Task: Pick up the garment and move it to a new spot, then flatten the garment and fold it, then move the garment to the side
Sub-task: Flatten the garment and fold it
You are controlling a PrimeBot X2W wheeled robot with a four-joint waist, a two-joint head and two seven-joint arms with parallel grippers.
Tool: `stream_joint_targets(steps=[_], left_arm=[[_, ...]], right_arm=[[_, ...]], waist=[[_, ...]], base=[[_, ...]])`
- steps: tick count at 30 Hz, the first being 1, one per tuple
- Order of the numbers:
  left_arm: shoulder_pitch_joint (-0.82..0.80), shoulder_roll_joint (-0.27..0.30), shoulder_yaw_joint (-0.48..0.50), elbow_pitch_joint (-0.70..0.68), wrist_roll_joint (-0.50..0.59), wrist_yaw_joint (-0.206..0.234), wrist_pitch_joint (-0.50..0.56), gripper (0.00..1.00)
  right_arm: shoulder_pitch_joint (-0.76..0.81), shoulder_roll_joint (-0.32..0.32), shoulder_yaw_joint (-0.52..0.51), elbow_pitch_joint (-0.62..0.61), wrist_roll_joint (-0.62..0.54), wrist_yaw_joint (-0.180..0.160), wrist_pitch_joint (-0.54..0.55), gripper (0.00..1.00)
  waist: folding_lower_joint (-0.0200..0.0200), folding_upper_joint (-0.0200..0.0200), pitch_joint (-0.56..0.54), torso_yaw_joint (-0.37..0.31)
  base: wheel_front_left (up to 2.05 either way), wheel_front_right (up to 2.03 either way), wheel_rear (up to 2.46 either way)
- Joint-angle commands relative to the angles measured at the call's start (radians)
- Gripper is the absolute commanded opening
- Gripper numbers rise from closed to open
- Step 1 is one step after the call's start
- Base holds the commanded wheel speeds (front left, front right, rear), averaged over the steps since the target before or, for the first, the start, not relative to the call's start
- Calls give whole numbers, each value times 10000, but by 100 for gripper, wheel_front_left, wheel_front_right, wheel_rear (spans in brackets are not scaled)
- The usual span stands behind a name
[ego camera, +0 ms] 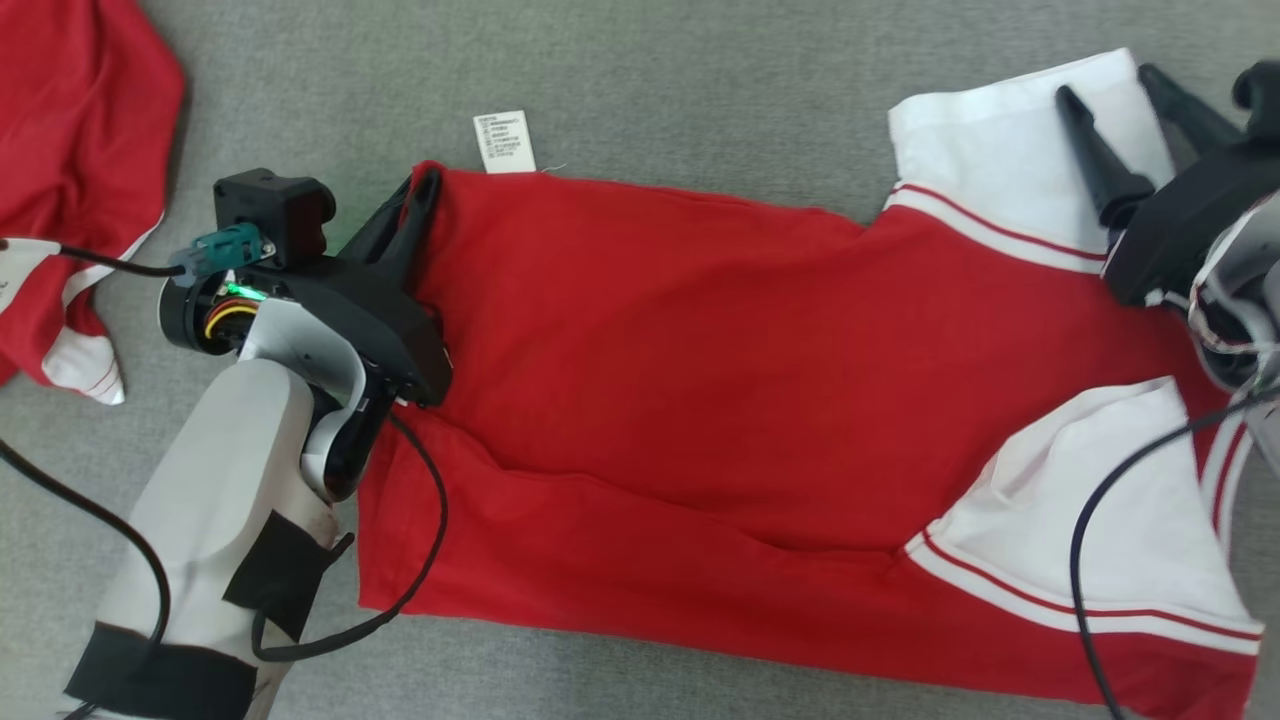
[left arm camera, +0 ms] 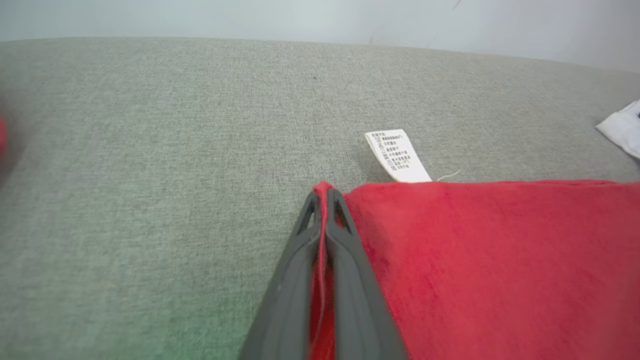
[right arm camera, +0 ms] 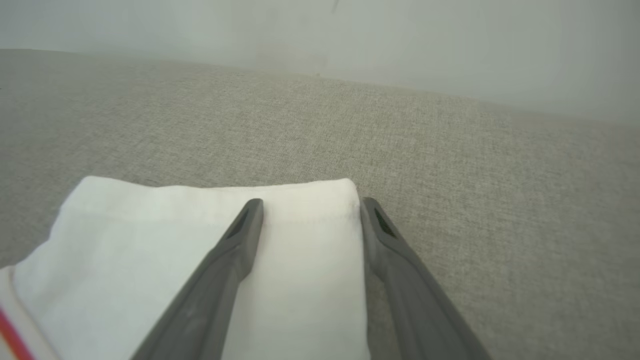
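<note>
While the red garment (ego camera: pixel 700 380) lies spread on the grey fabric surface (ego camera: pixel 700 90), short of its far edge, my left gripper (left arm camera: pixel 325 196) pinches its hem corner tight; my right gripper (ego camera: pixel 1106 81) gapes wide over the white sleeve (right arm camera: pixel 300 240), holding nothing.

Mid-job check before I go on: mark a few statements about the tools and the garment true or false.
1. The left tool is shut on a corner of the red garment. True.
2. The right tool is shut on the white sleeve. False: its jaws stand open over the sleeve.
3. The care label lies next to the gripped corner. True.
4. The second red garment lies on the robot's right. False: it lies at the far left.
</note>
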State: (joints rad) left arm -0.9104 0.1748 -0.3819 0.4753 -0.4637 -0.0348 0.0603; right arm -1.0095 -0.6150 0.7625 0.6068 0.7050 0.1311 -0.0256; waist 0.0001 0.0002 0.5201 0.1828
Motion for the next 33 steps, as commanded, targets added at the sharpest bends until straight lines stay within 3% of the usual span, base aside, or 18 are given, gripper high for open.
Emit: stream_joint_targets(steps=[1,3,4,5,6,7,13,22,29,33], left_arm=[[-106,-33,-48,46,21,-60,-84,0],[-146,-29,-66,64,26,-38,-138,0],[-155,-18,-69,71,26,-32,-150,0],[-150,-14,-74,74,16,-33,-190,0],[-140,0,-78,81,0,-39,-195,0],[-124,26,-69,84,-28,-47,-210,0],[89,231,132,-145,-254,-36,-376,0],[1016,626,726,-1536,-887,17,-399,0],[2710,888,1213,-3589,-1675,175,-231,0],[3757,1012,1651,-4604,-2321,250,-182,0]], right_arm=[[-228,-69,173,232,207,-6,40,100],[-431,-77,443,521,445,-6,17,100],[-500,-75,558,628,627,-6,33,86],[-538,-64,671,714,830,-6,93,46],[-565,-53,815,736,1002,-6,167,29],[-623,-88,977,749,1115,-6,221,0],[-860,-341,1434,214,1959,-6,-217,0],[-423,-1292,1733,-1689,2377,-6,-1333,0],[944,-2086,1437,-3499,2476,-6,-1957,0],[2108,-2230,1024,-4378,2494,-6,-2146,0]], waist=[[-1,-2,182,206],[-1,-2,200,229],[-1,-2,205,230],[-1,-2,204,228],[-1,-2,197,219],[-1,-2,191,202],[-1,-2,107,0],[-1,-2,-178,-364],[-1,-2,-405,-614],[-1,-2,-533,-768]], base=[[0,0,0],[0,0,0],[0,0,0],[0,0,0],[0,0,0],[0,0,0],[0,0,0],[0,0,0],[0,0,0],[0,0,0]])
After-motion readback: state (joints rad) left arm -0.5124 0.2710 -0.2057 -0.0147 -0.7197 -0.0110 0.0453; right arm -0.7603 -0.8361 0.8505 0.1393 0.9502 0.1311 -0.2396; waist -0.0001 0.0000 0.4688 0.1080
